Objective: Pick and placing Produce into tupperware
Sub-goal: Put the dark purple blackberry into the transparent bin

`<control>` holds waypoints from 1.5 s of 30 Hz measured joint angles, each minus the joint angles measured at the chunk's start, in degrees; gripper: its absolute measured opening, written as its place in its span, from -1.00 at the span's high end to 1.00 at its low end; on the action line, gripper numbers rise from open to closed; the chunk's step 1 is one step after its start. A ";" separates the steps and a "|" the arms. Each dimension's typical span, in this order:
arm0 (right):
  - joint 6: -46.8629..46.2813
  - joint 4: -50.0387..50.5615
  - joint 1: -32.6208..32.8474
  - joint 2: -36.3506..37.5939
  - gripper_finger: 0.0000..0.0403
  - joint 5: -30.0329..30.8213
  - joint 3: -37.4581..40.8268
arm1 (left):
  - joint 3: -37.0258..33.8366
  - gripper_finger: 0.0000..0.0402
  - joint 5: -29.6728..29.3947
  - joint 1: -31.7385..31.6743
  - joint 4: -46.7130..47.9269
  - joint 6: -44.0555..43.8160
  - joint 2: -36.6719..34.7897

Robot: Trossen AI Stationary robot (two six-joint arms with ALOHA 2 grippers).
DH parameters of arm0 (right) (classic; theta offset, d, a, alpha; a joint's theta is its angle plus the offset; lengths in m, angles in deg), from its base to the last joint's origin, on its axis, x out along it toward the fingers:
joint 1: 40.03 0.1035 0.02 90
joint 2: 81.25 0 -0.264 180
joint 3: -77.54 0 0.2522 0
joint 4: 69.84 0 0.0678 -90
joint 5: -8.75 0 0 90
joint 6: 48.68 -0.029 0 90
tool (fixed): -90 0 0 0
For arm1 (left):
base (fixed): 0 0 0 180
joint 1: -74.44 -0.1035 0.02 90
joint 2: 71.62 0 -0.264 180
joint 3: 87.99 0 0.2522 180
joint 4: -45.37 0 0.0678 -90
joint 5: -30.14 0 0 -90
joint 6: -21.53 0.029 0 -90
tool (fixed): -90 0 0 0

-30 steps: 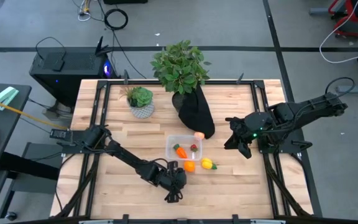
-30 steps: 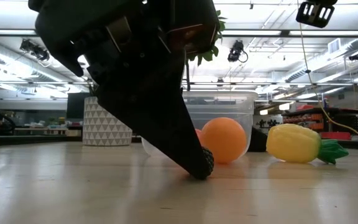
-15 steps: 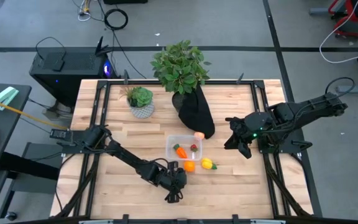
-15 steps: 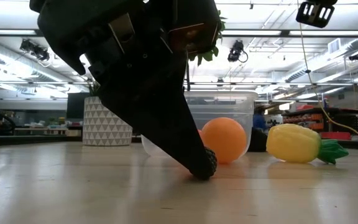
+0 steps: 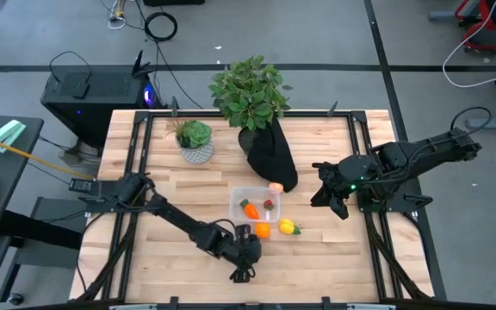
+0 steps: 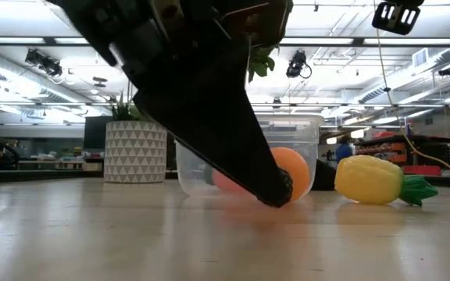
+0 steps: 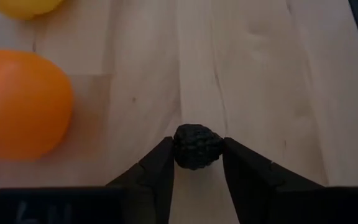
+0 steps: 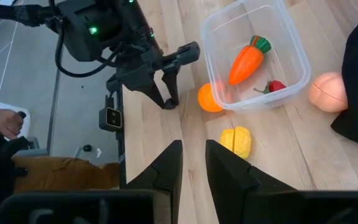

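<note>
Between the two dark fingers of the left pincer [image 7: 197, 163] we see a tiny dark piece [image 7: 197, 146], round and bumpy, clamped from both sides just above the wooden surface [image 7: 260, 74]. From overhead, we find this pincer [image 5: 241, 263] low at the near edge of the surface [image 5: 343, 258], at the end of an arm reaching in from the left. In the table-level view its fingertips come down to the wood with the dark piece [image 6: 284, 186] at their tip.

Just beyond the left pincer, close beside it, sits an orange [image 7: 20, 104], touching the outside of the tupperware [image 5: 252, 207]. To one side of the orange, a little farther from the pincer, lies a yellow piece [image 5: 288, 227] with a green end, resting on the surface outside the container.

Inside the clear tupperware [image 8: 257, 59], past the orange [image 8: 209, 98], we see an orange carrot [image 8: 246, 58] with a green top and a red strawberry [image 8: 275, 86]. Beyond the container's far corner, a peach-coloured ball [image 8: 328, 91] rests against a black cloth [image 5: 272, 155].

Well away from the left pincer, the right pincer [image 5: 336, 200] hovers over the right half of the surface, its fingers [image 8: 166, 171] a narrow gap apart and holding nothing.

Farthest back stand a small plant in a white patterned pot [image 5: 196, 142] and a larger leafy plant [image 5: 250, 90].
</note>
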 joint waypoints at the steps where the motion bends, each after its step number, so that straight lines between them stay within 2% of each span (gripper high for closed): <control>1: 0.02 0.00 -0.01 0.00 0.61 0.00 0.00 | 0.00 0.33 0.00 -0.22 0.00 0.06 0.00; 8: 0.51 0.00 -0.02 0.00 0.61 -0.02 0.00 | 0.01 0.32 -0.09 -1.25 -0.03 0.33 -1.69; 21: 1.52 0.04 0.00 0.00 0.61 -0.02 0.00 | 0.09 0.31 -1.25 -3.14 1.11 3.58 -12.82; 28: 1.66 0.04 0.00 -0.02 0.61 -0.02 0.00 | 0.07 0.34 -4.60 -7.22 4.10 7.04 -17.48; 32: 1.48 -0.05 -0.01 -0.01 0.61 -0.02 0.00 | 0.13 0.30 -4.55 -11.03 6.69 7.47 -18.32; 39: 1.29 -0.32 -0.02 -0.02 0.61 -0.02 0.00 | 0.01 0.34 1.48 -17.42 10.82 7.46 -17.29; 45: 1.26 -0.43 -0.02 -0.03 0.61 0.00 0.00 | 0.13 0.31 4.58 -19.39 11.75 9.29 -14.90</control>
